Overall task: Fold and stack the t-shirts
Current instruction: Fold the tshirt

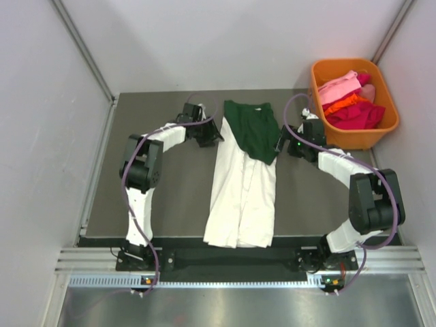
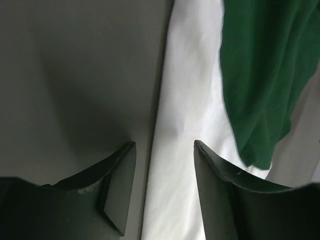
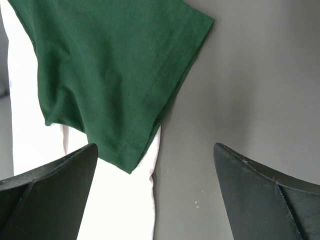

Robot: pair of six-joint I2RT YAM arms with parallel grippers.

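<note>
Your left fingers [image 2: 117, 185] hang half open over the white shirt [image 2: 187, 100]'s edge. Your right fingers [image 3: 50, 190] stand wide open, empty.

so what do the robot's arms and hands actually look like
Both the left arm and right arm have white link covers between bulky black joint housings, with a thin purple cable looping along each. A small green light glows near the right wrist. The left hand and right hand each have two dark, matte, wedge-shaped fingers tapering to a point.
</note>
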